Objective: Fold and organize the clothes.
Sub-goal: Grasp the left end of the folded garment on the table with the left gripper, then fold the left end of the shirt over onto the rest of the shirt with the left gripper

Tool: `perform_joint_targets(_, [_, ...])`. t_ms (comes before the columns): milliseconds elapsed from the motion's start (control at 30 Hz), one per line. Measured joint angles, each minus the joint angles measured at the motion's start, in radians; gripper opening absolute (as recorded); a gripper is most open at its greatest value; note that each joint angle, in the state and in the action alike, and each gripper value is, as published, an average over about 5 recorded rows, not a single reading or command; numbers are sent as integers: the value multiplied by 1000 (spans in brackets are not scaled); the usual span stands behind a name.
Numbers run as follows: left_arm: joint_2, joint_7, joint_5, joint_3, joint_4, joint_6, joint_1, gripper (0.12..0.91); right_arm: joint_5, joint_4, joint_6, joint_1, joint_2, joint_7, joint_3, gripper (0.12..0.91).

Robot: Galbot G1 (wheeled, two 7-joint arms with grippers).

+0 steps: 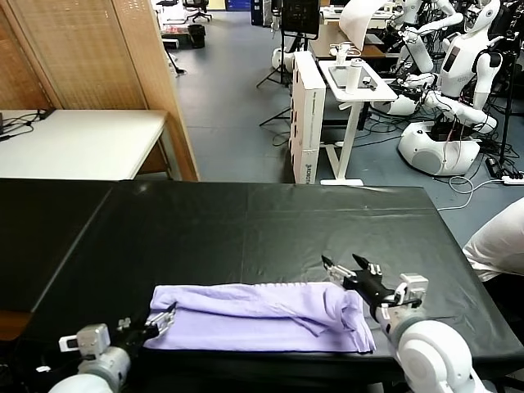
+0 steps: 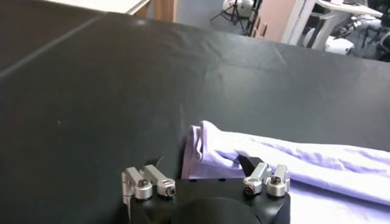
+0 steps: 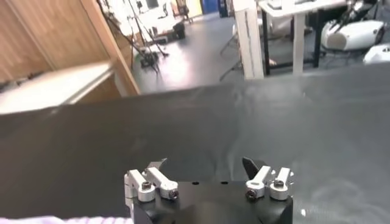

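A pale lavender T-shirt (image 1: 254,315), the clothes, lies folded into a long band along the front edge of the black table (image 1: 246,221). My left gripper (image 1: 164,318) is low at the band's left end. In the left wrist view this gripper (image 2: 203,163) is open, with one finger over the shirt's (image 2: 292,161) end and the other over bare black table. My right gripper (image 1: 341,262) is open, just above and behind the bunched right end of the shirt. The right wrist view shows the right gripper (image 3: 204,164) empty over black table, with a sliver of shirt (image 3: 61,219) at the frame's edge.
A person in a white garment (image 1: 499,241) stands at the table's right edge. A white table (image 1: 82,139) and a wooden screen (image 1: 98,49) are behind on the left. A white stand (image 1: 352,82) and other robots (image 1: 450,98) are behind on the right.
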Motion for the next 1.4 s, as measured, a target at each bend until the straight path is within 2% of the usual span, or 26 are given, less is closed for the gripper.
perform_joint_targets(100, [-4, -5, 13, 8, 9, 0, -6, 838, 0, 13, 0, -9, 1, 0, 8, 907])
perform_joint_targets(200, [-6, -9, 30, 14, 18, -2, -8, 682, -1, 22, 0, -15, 2, 0, 13, 907])
perform_joint_targets(333, [-7, -2, 34, 22, 21, -4, -3, 418, -2, 26, 1, -22, 4, 0, 16, 907])
perform_joint_targets(433, [-7, 1, 33, 25, 21, -3, -3, 250, -3, 27, 1, -23, 4, 0, 16, 907])
perform_joint_targets(500, [-7, 1, 32, 26, 21, -2, -4, 193, -3, 29, 1, -23, 4, 0, 16, 907])
perform_joint_targets(767, [9, 3, 36, 14, 27, 1, -28, 186, -3, 38, 4, -26, 4, -1, 21, 907])
perform_joint_targets(1033, [72, 4, 108, -40, 47, -6, -72, 186, -3, 50, 20, -42, 4, -3, 40, 907])
perform_joint_targets(1133, [102, 5, 145, -62, 51, -31, -88, 186, -3, 56, 21, -45, 4, -3, 45, 907])
perform_joint_targets(1300, [147, 2, 246, -99, 61, -98, -114, 186, -3, 61, 23, -50, 6, -3, 54, 907])
perform_joint_targets(1400, [177, 14, 316, -122, 53, -127, -119, 186, -3, 61, 24, -55, 9, -3, 58, 907])
